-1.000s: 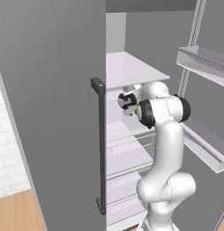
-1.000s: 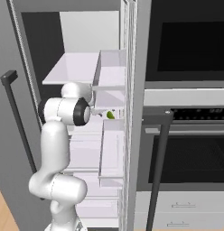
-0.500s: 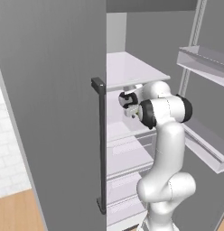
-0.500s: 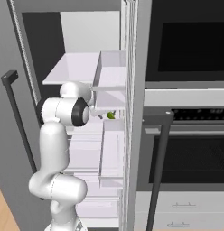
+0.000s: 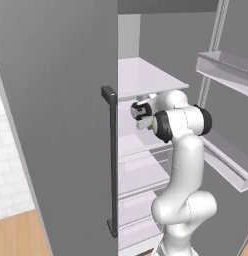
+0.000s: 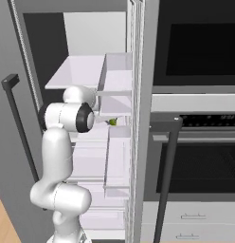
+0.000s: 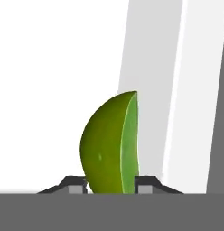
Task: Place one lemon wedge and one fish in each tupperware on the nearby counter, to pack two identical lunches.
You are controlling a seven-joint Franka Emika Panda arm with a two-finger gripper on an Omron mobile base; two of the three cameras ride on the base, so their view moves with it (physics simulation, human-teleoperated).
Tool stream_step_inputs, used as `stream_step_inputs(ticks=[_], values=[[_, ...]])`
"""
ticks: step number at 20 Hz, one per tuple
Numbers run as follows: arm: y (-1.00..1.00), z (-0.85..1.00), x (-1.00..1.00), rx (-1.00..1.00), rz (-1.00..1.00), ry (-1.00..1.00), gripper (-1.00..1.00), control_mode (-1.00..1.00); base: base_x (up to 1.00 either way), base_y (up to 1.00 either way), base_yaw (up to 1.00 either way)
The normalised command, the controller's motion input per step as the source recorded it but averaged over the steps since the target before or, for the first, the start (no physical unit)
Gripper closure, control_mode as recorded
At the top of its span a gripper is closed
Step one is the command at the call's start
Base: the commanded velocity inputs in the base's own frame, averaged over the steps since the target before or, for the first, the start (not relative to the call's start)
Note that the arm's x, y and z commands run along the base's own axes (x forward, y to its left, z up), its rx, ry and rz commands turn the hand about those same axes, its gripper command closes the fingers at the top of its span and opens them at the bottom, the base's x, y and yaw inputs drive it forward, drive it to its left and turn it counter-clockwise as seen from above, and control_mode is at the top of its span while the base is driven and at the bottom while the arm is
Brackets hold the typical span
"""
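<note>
Lemon wedge (image 7: 111, 144): one in sight, bright green, rind on the left and cut face on the right in the hand view, standing upright between the two dark fingertips (image 7: 77, 185) of the gripper (image 7: 111, 185). Tips sat tight against both sides of the wedge base, so the gripper read as clamped onto the lemon wedge. From the right base view the same wedge (image 6: 112, 122) showed as a small green speck just past the hand, inside the open fridge (image 6: 86, 71), at the level of a middle shelf and close to the inner edge of the fridge door (image 6: 120, 142); whether it rested on the shelf or hung clear of it could not be told. In the left base view the gripper (image 5: 141, 116) reached into the fridge interior under the upper white shelf (image 5: 146, 77), wedge itself not resolvable there. Count: one wedge, one arm, one gripper. Two stacked built-in units (image 6: 200, 161) with dark glass doors and a long vertical handle (image 6: 167, 175) stood to the right of the fridge. One long dark handle (image 5: 112, 160) ran down the fridge door in the left base view. No brands, labels or readable writing on any surface.
</note>
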Motion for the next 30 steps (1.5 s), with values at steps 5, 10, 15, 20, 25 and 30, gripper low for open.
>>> stream_step_inputs(ticks=[5,10,15,20,25,30], values=[[0.64,-0.72,0.02,-0.08,0.04,-0.02,1.00,-1.00,0.00,0.00,0.00],[0.65,-0.73,0.00,-0.22,0.10,-0.12,1.00,-1.00,0.00,0.00,0.00],[0.09,-0.33,-0.22,-0.10,0.10,-0.23,1.00,-1.00,0.00,0.00,0.00],[0.08,-0.18,-0.60,-0.13,0.08,-0.37,1.00,-1.00,0.00,0.00,0.00],[0.02,0.00,-0.91,-0.07,0.06,-0.43,1.00,-1.00,0.00,0.00,0.00],[0.00,0.27,-0.98,-0.01,0.04,-0.29,1.00,-1.00,0.00,0.00,0.00]])
